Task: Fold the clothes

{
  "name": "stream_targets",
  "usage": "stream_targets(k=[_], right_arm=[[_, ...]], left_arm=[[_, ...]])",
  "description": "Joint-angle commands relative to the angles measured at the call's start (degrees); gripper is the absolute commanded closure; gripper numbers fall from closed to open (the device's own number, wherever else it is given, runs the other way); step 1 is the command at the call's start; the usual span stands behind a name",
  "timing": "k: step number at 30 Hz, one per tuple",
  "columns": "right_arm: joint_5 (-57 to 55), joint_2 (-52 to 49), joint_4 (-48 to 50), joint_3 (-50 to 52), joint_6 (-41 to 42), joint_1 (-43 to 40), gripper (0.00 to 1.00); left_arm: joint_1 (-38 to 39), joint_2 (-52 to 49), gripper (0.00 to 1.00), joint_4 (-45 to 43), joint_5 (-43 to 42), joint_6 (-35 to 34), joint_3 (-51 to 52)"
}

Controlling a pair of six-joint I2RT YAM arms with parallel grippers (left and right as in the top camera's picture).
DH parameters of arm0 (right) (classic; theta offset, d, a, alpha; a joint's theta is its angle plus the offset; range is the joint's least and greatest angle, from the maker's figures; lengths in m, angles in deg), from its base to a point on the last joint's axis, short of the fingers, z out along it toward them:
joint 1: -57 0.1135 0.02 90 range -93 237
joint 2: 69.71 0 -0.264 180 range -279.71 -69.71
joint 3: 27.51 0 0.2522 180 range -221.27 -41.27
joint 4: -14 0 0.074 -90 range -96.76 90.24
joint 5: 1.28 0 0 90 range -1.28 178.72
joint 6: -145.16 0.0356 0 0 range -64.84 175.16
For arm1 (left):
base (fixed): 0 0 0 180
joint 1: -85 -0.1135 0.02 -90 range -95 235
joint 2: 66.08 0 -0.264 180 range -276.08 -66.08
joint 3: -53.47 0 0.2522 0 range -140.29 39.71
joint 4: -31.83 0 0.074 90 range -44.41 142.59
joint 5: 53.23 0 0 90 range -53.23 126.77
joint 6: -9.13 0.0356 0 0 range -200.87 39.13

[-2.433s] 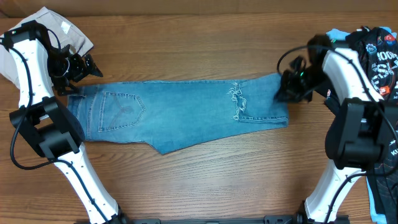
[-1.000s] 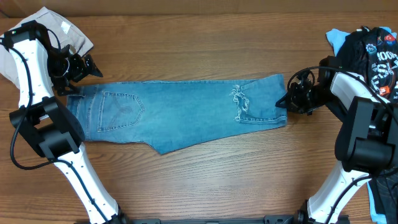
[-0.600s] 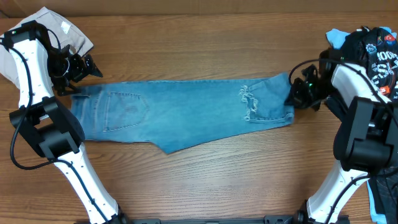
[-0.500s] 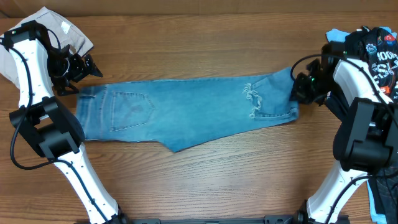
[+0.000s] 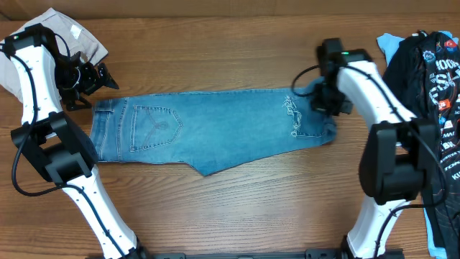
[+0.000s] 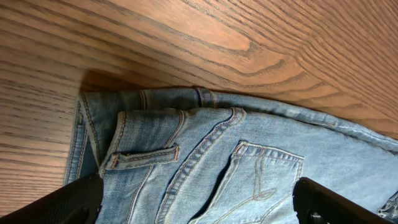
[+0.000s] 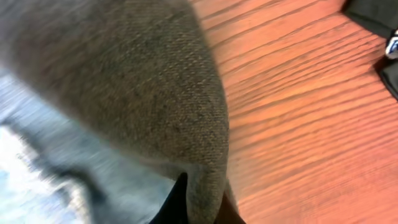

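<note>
Lying flat across the middle of the surface point(image 5: 230, 208), the light-blue jeans point(image 5: 215, 129) run lengthwise, with the waistband point(image 5: 100, 129) toward the left edge and the leg ends toward the right edge. A stitched back pocket point(image 5: 154, 122) faces up near the waist, and a frayed patch point(image 5: 291, 115) shows near the other end.

At the leg end the right fingers point(image 5: 325, 103) are pressed together on the jeans, pinching the cloth near the middle of its right end, where the denim is bunched and raised a little. The right wrist view is filled by blurred grey weave drawn into the dark tips at the bottom of the picture.

Just beyond the waist end, toward the far left corner, the left fingers point(image 5: 103, 76) hang spread wide and grip nothing. The left wrist view looks down on the waistband, belt loops and pocket, apart from both tips.

Beige trousers point(image 5: 79, 32) lie crumpled in the far left corner. Along the right edge sits a black printed tee point(image 5: 438, 65), with a pale-blue garment point(image 5: 388, 43) showing from under it.
</note>
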Motion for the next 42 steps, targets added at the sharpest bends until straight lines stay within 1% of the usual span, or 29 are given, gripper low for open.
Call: stream_targets(k=[1,6,9,12,19,26,32,37,39,40,42], right_arm=[[-2.89,2.38,-1.62,-3.19,3.43,3.98,0.96],[-3.06,2.38,-3.91,-6.27,4.57,8.26,0.96],[0.96,2.36,-3.45,-6.34,4.55,9.99,0.96],[5.55,2.32,-1.73,-5.35,4.50,11.63,0.96],[6.78,1.44,2.64,-3.19,4.52,16.17,0.95],[11.02,0.20,4.96,-2.60,4.57,19.06,0.87],[15.30,-2.40,7.69,-0.74,4.59,20.76,0.87],[20.70,-2.58,9.99,-0.72,4.55,21.88,0.87],[21.55,-2.60,10.36,-0.72,4.55,22.32,0.85],[21.53,-2.60,10.38,-0.72,4.57,22.56,0.80],[21.51,-2.60,10.69,-0.72,4.57,22.97,0.65]], left_arm=[[0.42,1.22,0.00,0.20,0.17,1.31,0.17],[0.42,1.22,0.00,0.22,0.17,1.31,0.17],[0.42,1.22,0.00,0.22,0.17,1.31,0.17],[0.42,1.22,0.00,0.22,0.15,1.31,0.17],[0.42,1.22,0.00,0.28,0.17,1.33,0.17],[0.42,1.22,0.00,0.31,0.17,1.31,0.17],[0.42,1.22,0.00,0.33,0.20,1.33,0.17],[0.42,1.22,0.00,0.24,0.17,1.33,0.17],[0.42,1.22,0.00,0.28,0.20,1.33,0.17],[0.42,1.22,0.00,0.28,0.20,1.33,0.17],[0.42,1.22,0.00,0.28,0.20,1.33,0.17]])
